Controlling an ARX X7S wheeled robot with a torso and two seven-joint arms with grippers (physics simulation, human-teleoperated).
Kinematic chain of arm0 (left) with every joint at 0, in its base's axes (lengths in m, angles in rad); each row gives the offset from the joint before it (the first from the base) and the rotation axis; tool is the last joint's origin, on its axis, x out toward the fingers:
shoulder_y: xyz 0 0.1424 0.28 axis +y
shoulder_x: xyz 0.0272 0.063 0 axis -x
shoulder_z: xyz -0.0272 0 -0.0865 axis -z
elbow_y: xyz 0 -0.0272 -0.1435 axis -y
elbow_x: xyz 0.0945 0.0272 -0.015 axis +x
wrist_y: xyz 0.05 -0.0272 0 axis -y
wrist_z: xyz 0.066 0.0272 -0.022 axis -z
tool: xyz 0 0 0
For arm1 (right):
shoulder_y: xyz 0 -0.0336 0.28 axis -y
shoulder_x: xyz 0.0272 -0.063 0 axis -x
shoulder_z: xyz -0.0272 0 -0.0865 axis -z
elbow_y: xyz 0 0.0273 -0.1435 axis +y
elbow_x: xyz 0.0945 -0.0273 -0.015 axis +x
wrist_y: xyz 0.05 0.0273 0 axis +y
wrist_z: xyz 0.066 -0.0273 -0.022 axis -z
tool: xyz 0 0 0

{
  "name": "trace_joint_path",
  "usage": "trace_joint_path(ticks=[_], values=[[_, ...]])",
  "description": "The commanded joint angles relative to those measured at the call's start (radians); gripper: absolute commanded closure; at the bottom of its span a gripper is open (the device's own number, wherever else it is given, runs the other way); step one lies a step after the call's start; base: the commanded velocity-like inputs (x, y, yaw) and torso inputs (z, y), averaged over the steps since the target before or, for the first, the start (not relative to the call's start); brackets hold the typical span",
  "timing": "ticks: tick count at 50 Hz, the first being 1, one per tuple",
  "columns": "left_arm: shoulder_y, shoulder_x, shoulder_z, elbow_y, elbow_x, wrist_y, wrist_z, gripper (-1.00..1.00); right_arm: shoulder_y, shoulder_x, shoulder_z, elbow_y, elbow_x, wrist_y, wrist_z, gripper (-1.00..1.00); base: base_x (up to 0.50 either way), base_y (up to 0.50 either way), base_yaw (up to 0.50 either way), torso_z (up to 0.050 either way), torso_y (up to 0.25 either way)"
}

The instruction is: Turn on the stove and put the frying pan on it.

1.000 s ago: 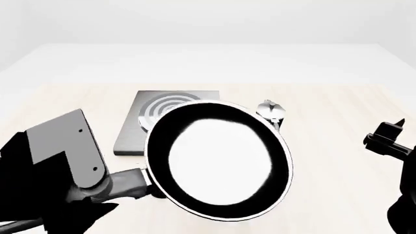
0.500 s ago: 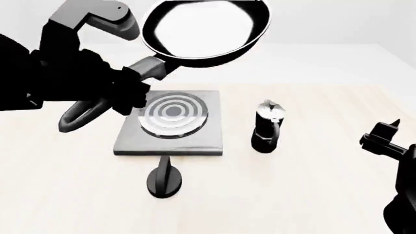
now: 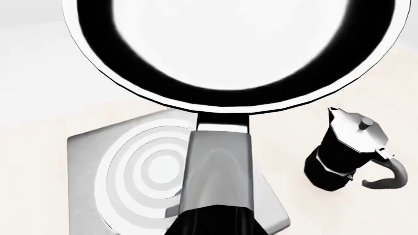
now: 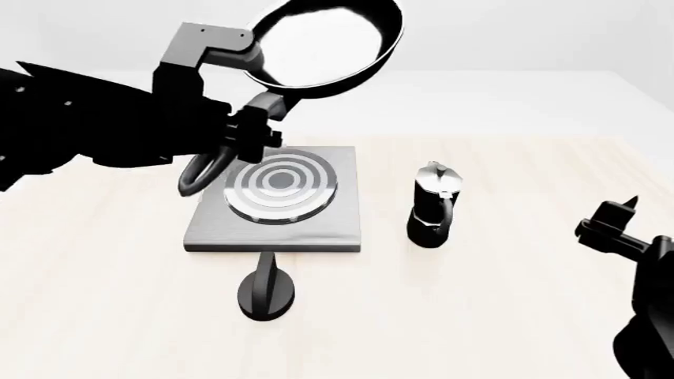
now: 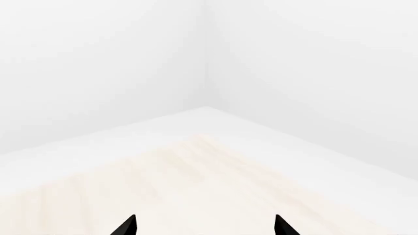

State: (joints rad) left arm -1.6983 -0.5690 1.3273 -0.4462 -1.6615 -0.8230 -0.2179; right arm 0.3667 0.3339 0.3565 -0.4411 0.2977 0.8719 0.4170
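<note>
My left gripper point(image 4: 251, 134) is shut on the handle of the frying pan point(image 4: 327, 49) and holds it tilted, high above the far edge of the stove point(image 4: 276, 229). In the left wrist view the pan point(image 3: 98, 54) fills the frame, its handle point(image 3: 219, 171) running over the stove's burner rings point(image 3: 140, 171). The small black knob point(image 4: 265, 290) stands on the table in front of the stove. My right gripper point(image 4: 611, 225) is open and empty at the far right; only its two fingertips point(image 5: 127, 226) show in the right wrist view.
A black-and-silver moka pot point(image 4: 434, 207) stands just right of the stove, also in the left wrist view point(image 3: 346, 152). The light wooden table point(image 4: 506, 316) stretches around them. White walls lie behind.
My left arm has lifted the pan from low in front of the camera to high behind the stove, uncovering stove, knob and moka pot. The right gripper barely moved.
</note>
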Motion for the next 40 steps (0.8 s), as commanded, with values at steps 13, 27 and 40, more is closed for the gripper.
trace_joint_path(ticks=[13, 27, 40], values=[[0.125, 0.105, 0.030, -0.228, 0.129, 0.083, 0.026, 1.00, -0.012, -0.003, -0.004, 0.025, 0.003, -0.027, -0.003, -1.00, 0.00, 0.00, 0.00, 0.000, 0.002], [0.164, 0.113, 0.041, -0.263, 0.136, 0.086, 0.041, 1.00, -0.010, -0.003, -0.011, 0.035, 0.003, -0.034, -0.001, -1.00, 0.00, 0.00, 0.00, 0.001, 0.001], [0.188, 0.115, 0.063, -0.285, 0.140, 0.055, 0.033, 1.00, -0.018, -0.003, -0.011, 0.042, 0.004, -0.042, 0.000, -1.00, 0.00, 0.00, 0.00, 0.000, 0.002]])
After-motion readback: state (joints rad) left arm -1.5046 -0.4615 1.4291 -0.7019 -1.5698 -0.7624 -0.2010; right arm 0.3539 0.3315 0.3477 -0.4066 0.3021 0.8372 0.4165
